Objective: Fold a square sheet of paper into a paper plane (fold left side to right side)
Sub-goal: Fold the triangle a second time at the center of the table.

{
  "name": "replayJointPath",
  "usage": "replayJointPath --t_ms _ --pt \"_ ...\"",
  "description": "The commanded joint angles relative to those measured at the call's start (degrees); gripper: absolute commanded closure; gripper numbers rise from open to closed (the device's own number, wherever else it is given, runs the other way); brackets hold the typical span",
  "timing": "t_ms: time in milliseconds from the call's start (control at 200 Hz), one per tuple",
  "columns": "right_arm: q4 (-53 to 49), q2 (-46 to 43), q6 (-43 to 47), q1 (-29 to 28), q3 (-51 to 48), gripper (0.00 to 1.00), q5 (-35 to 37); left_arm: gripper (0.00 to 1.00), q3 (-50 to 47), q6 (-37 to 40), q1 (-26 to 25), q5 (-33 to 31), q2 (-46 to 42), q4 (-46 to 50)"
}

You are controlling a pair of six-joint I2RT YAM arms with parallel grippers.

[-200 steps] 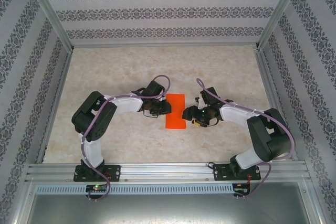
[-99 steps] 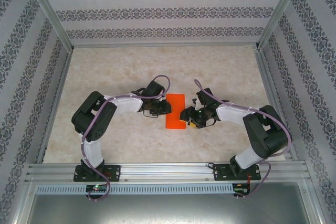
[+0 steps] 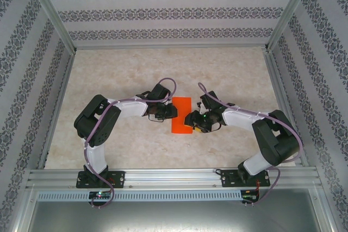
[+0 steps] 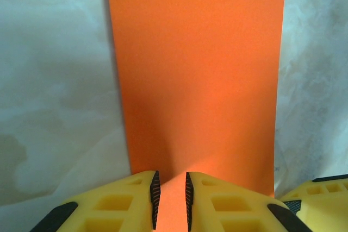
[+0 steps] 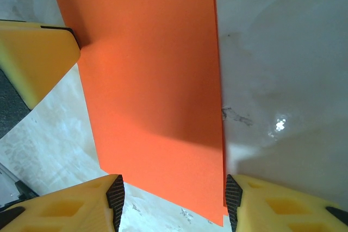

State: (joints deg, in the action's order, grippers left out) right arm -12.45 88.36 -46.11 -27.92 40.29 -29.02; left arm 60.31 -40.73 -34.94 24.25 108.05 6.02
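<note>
The square sheet of paper [image 3: 181,113] lies as a bright orange upright rectangle, taller than it is wide, flat on the marbled worktop [image 3: 125,69] near its middle. In the left wrist view the sheet [image 4: 196,69] is plain and unmarked, with straight long edges.

At the sheet's left edge sits the left gripper [image 3: 171,111]. From its own camera the gripper [image 4: 171,188] has its yellow fingers almost together, with a narrow strip of orange between the black pads, so it is not clamped on the sheet's edge; the paper is shaded just in front of the fingers.

At the sheet's right edge, toward the near corner, sits the right gripper [image 3: 190,119]. In its wrist view the gripper [image 5: 174,199] stands with jaws wide apart, one finger on each side of the sheet [image 5: 152,80], which runs between them without clearly touching either pad. Whether the fingertips rest on the worktop I cannot tell.

Around the sheet the worktop is bordered by aluminium rails [image 3: 174,175] and walls [image 3: 174,14] papered in patterned stripes.
</note>
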Motion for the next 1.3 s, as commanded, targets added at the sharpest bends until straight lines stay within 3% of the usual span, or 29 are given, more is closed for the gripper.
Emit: replayJointPath --t_ms 0,500,1299 --pt "-1.6 -0.8 1.3 -0.4 0.8 0.46 1.7 0.75 -1.3 1.3 -0.9 -1.7 -0.7 1.6" --pt "3.4 3.1 -0.6 -1.3 0.6 0.46 -1.3 0.75 -1.5 1.5 -1.0 -1.9 -0.9 1.8" --pt "4.9 1.1 -2.4 -1.4 1.0 0.48 -1.9 0.73 -1.5 1.8 -0.9 -1.8 -2.3 1.3"
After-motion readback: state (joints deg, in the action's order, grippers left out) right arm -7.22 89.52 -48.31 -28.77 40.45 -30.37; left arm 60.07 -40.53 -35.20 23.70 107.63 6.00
